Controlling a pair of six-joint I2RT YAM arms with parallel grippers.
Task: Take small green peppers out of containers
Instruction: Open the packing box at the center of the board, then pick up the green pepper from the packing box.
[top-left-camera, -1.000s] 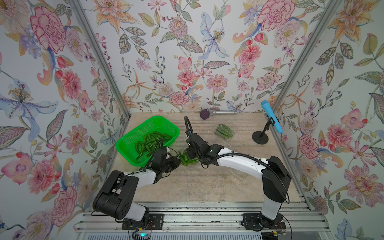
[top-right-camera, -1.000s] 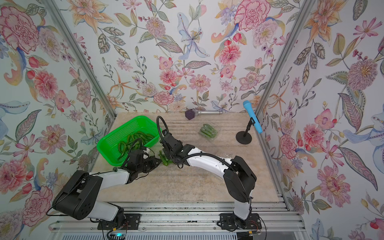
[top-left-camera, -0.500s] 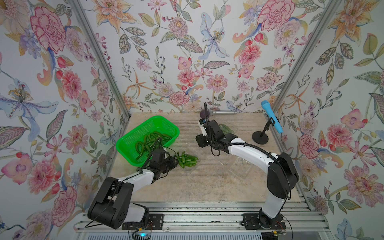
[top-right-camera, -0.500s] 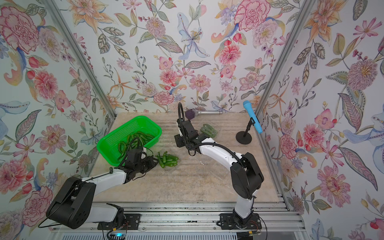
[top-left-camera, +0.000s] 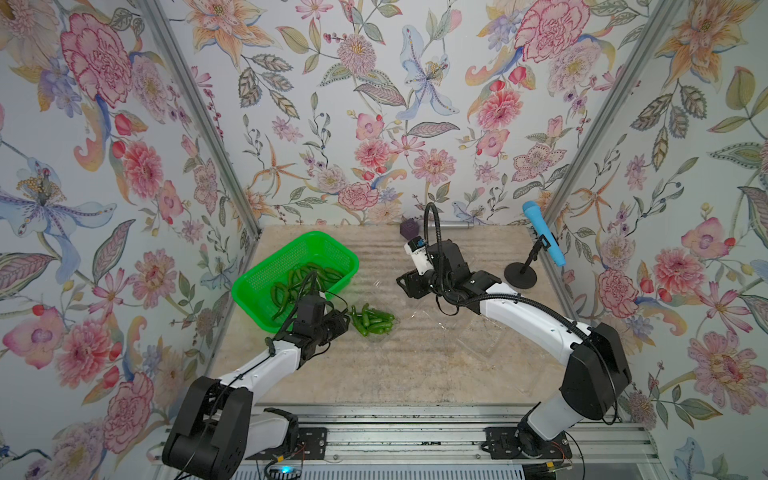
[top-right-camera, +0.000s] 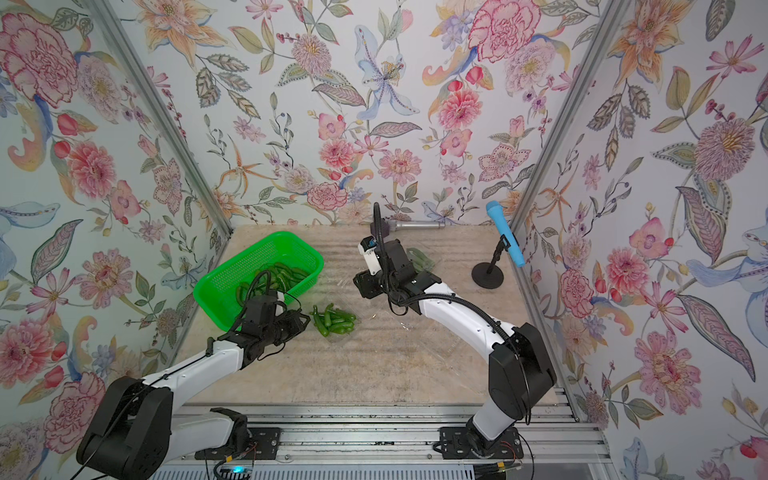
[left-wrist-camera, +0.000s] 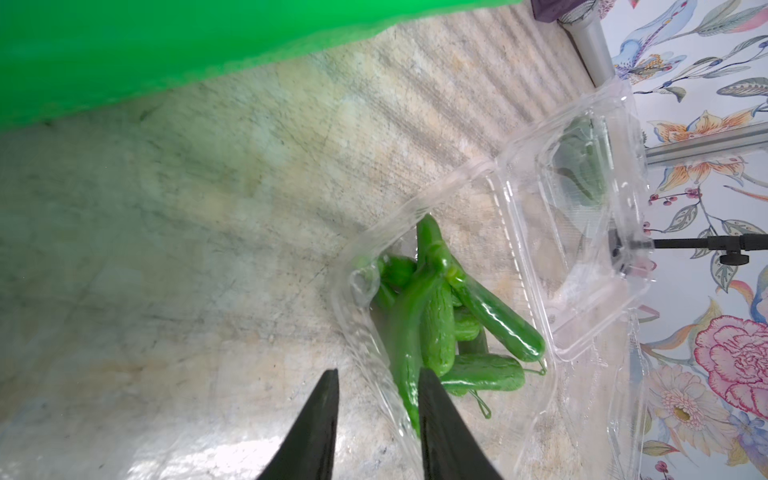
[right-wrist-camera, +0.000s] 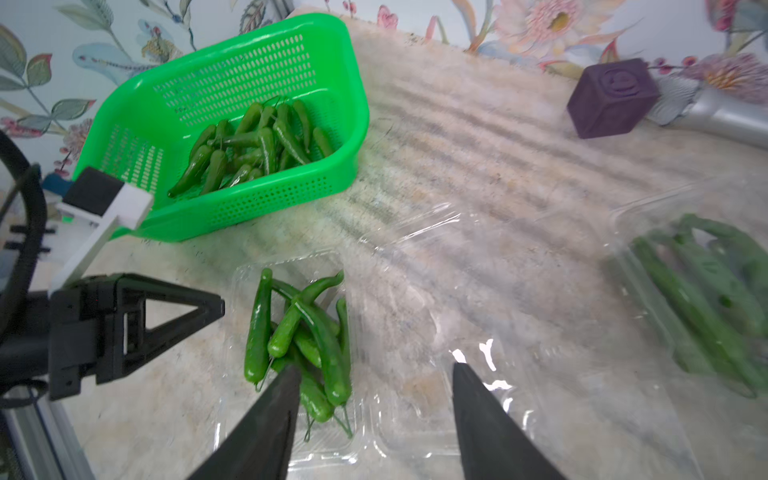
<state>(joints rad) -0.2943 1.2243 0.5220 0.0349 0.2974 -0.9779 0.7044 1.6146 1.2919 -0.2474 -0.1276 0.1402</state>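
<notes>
Our left pincer (left-wrist-camera: 377, 374) sits low over the mottled beige bench (top-left-camera: 415, 365); its 2 black fingers (left-wrist-camera: 320, 415) stand apart with nothing clamped between them. Just past their tips lies an open clear thin-plastic clamshell container (left-wrist-camera: 590, 291), lid folded flat beside the tray; in the tray rests a heap of slim glossy green peppers (left-wrist-camera: 436, 332), crossed over one another, thin stems pointing our way. 1 long pepper runs right beside a fingertip; we cannot tell whether they touch.

In both top views the heap of peppers (top-left-camera: 372, 321) lies on the bench between the 2 arms, just beside the left pincer (top-left-camera: 341, 323) and near the bright green perforated plastic basket (top-left-camera: 257, 282); the basket stands at the left side of the bench and holds a larger pile of the same peppers (right-wrist-camera: 253, 145).

Our right pincer (right-wrist-camera: 374, 370) hovers above the clear lid; its 2 fingers are spread wide and empty. In a top view the right pincer (top-left-camera: 403, 286) is apart from the heap, farther back on the bench.

A second clear plastic clamshell container (right-wrist-camera: 648, 208) lies beside the right arm; long green peppers (right-wrist-camera: 706, 299) show hazily through its plastic.

At the back wall rest a dark purple cube (right-wrist-camera: 611, 97) and a silver metal cylinder (right-wrist-camera: 727, 116), touching; a blue microphone on a black stand (top-left-camera: 544, 239) stands at the right edge.
</notes>
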